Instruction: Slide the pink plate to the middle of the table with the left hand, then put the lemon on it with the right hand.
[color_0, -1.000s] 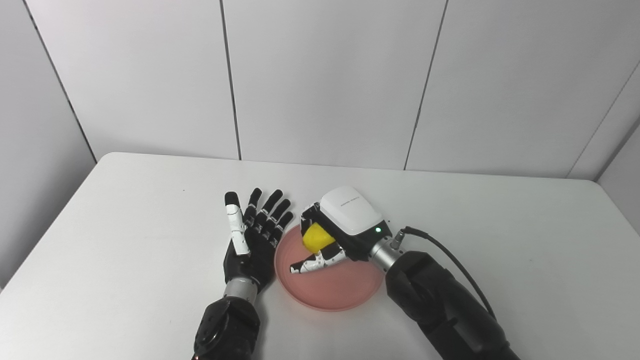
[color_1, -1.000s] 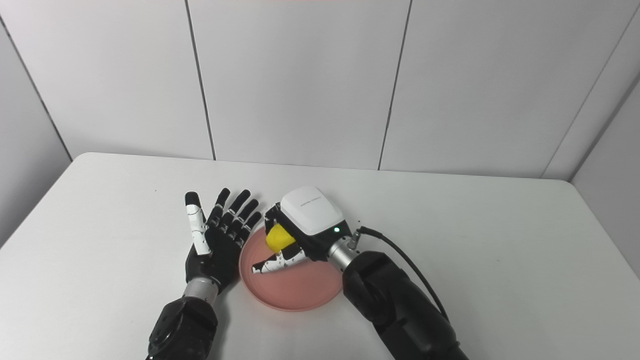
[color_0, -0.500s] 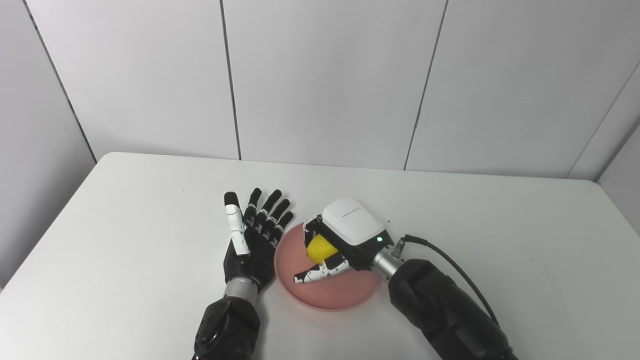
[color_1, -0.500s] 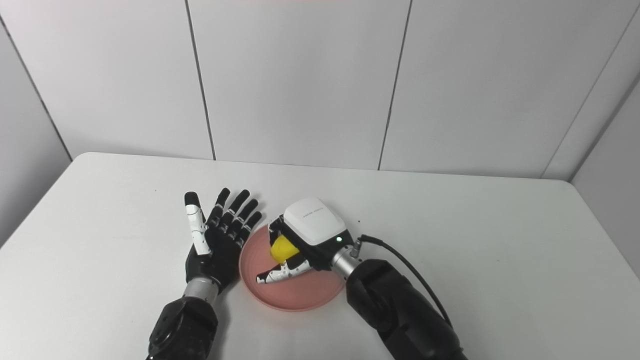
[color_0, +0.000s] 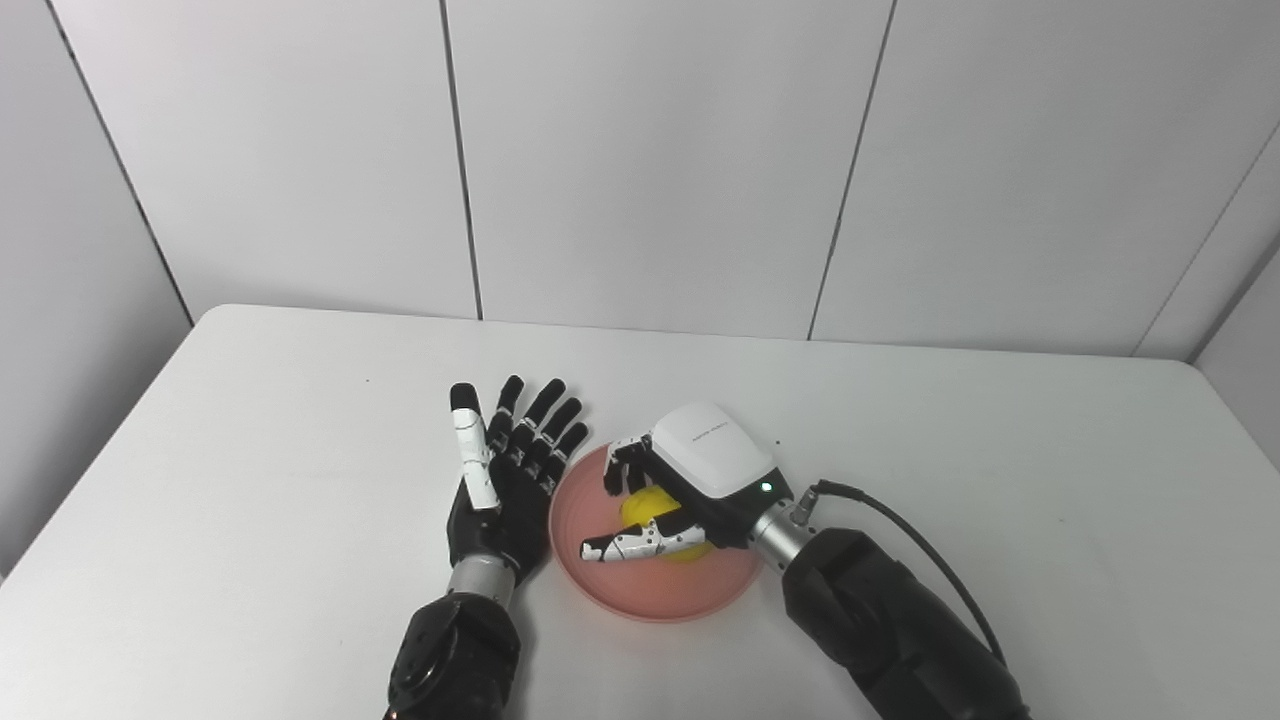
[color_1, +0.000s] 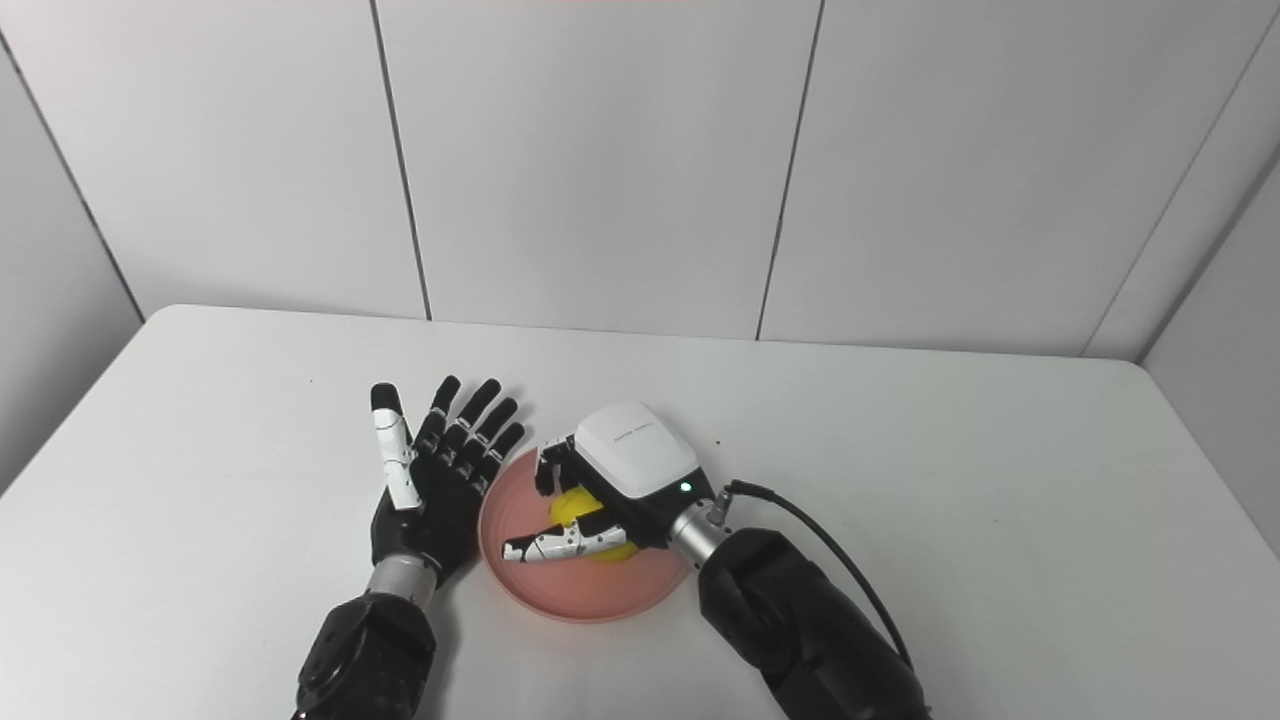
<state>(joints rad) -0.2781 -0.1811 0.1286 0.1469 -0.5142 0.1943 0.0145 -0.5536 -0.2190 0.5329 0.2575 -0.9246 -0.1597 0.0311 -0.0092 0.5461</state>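
Left eye view: both arms reach over the white tabletop (color_0: 250, 480).
Pink plate (color_0: 640, 595): flat near the tabletop's middle, just right of the left hand.
Lemon (color_0: 650, 505): on the plate, under the right hand, partly hidden by it.
Right hand (color_0: 690, 480): low over the plate, fingers (color_0: 625, 462) and thumb spread loosely around the lemon; contact cannot be told.
Left hand (color_0: 505, 470): empty, palm up, fingers apart, beside the plate's left rim.
Cable (color_0: 900, 520): runs from the right wrist.
Wall panels (color_0: 640, 160): grey, behind the tabletop.
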